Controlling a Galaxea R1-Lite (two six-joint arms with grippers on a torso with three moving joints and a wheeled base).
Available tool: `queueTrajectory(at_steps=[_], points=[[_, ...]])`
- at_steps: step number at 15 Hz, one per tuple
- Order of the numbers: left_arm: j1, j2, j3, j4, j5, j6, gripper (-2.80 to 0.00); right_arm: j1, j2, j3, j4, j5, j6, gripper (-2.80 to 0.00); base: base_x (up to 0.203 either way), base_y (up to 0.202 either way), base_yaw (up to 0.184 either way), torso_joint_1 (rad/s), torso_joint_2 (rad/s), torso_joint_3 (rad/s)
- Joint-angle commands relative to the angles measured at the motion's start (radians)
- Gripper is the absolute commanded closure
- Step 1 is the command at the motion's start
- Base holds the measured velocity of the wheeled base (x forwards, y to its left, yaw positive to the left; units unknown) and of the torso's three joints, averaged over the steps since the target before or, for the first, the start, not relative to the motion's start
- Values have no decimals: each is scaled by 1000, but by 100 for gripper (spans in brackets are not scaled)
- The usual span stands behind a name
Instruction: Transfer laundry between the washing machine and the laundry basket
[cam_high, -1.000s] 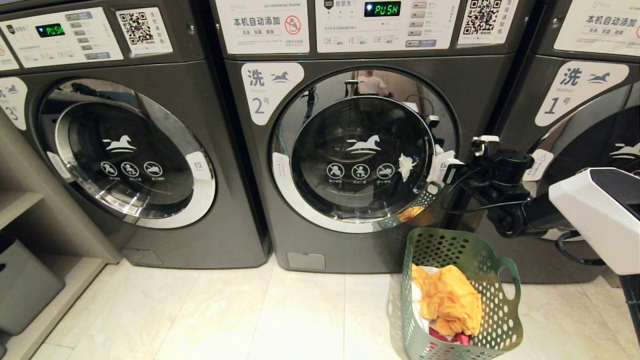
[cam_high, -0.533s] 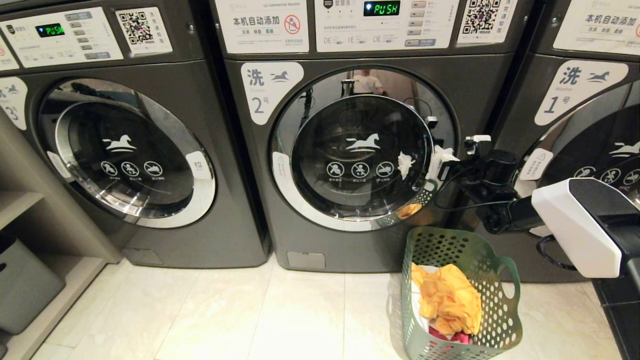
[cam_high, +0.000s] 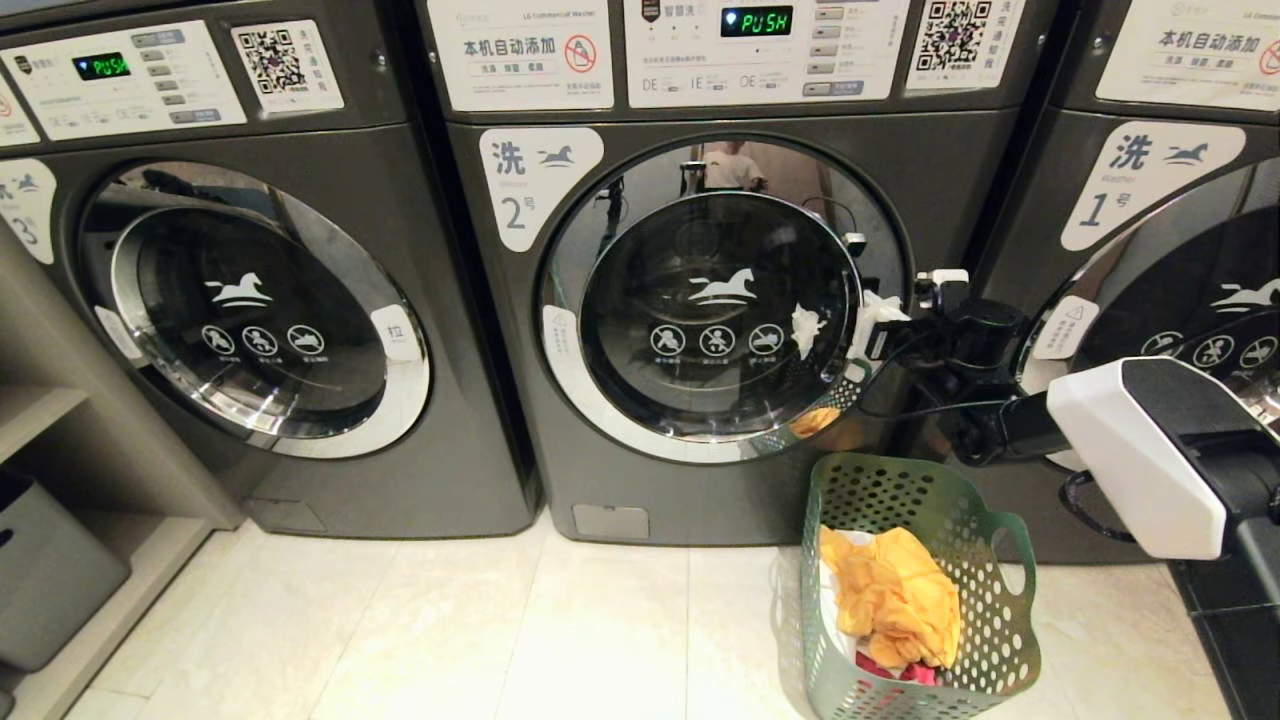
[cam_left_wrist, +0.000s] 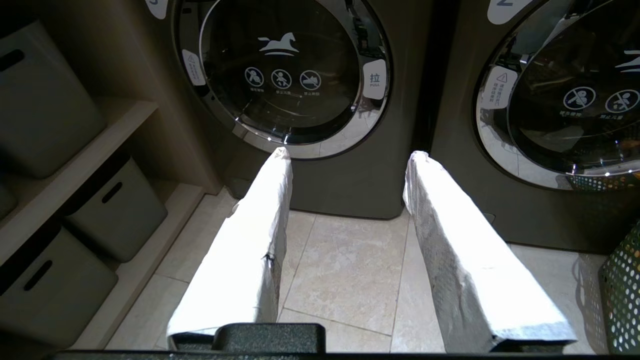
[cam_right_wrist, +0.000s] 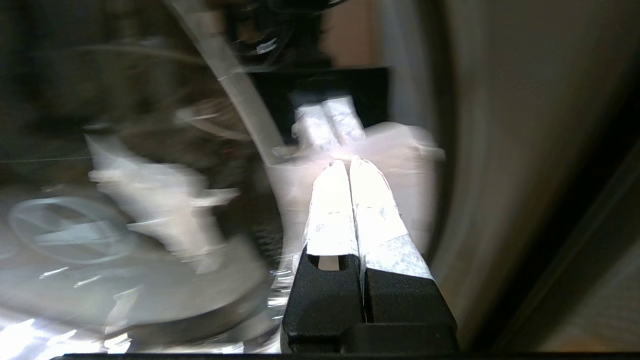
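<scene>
Though heaped, orange-yellow laundry (cam_high: 895, 600) crumpled.

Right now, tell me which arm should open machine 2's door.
Right. The right gripper is already at the door's right edge, fingers shut; the left gripper hangs open, facing machine 3.

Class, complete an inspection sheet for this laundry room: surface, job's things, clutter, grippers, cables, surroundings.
Surface: pale tiled floor.
Job's things: washing machine 2, door looks closed; green laundry basket on the floor beside it, orange-yellow garment over a red-pink garment inside.
Clutter: nothing seen.
Grippers: right gripper shut, at the door's right edge; left gripper open, above the floor.
Cables: black cable looping under the right arm.
Surroundings: machine 3 left, machine 1 right; shelf with grey bins far left.
</scene>
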Motion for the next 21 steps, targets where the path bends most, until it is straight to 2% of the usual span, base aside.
queueTrajectory(at_steps=[1, 3, 5, 6, 8, 9, 10, 12, 15, 18, 21], points=[[0, 1, 20, -2, -5, 1, 0, 17, -204, 140, 23, 4, 3, 0, 0, 0, 0, 28, 6, -12], [0, 1, 39, -5, -80, 6, 0, 37, -410, 338, 59, 2, 15, 0, 0, 0, 0, 0, 0, 0], [-1, 1, 43, -10, -261, 24, 0, 46, -608, 563, 78, 1, 37, 0, 0, 0, 0, 0, 0, 0], [0, 4, 44, -12, -383, 66, 0, 50, -706, 674, 83, 1, 55, 0, 0, 0, 0, 0, 0, 0], [0, 24, 63, -13, -595, 206, 0, 55, -873, 895, 90, 3, 85, 0, 0, 0, 0, 0, 0, 0], [0, 46, 80, -13, -664, 266, 0, 56, -958, 995, 92, 5, 95, 0, 0, 0, 0, 0, 0, 0], [0, 57, 96, -13, -699, 291, 0, 57, -1037, 1089, 94, 12, 103, 0, 0, 0, 0, 0, 0, 0], [2, 61, 118, -18, -705, 293, 0, 58, -1160, 1262, 98, 34, 108, 0, 0, 0, 0, 0, 0, 0], [2, 63, 136, -38, -706, 288, 0, 59, -1301, 1429, 106, 48, 111, 0, 0, 0, 0, 0, 0, 0], [6, 64, 204, -182, -685, 276, 0, 59, -1347, 1500, 107, 44, 103, 0, 0, 0, 0, 0, 0, 0], [6, 56, 219, -184, -672, 273, 0, 59, -1401, 1605, 108, 43, 98, 0, 0, 0, 0, 0, 0, 0]])
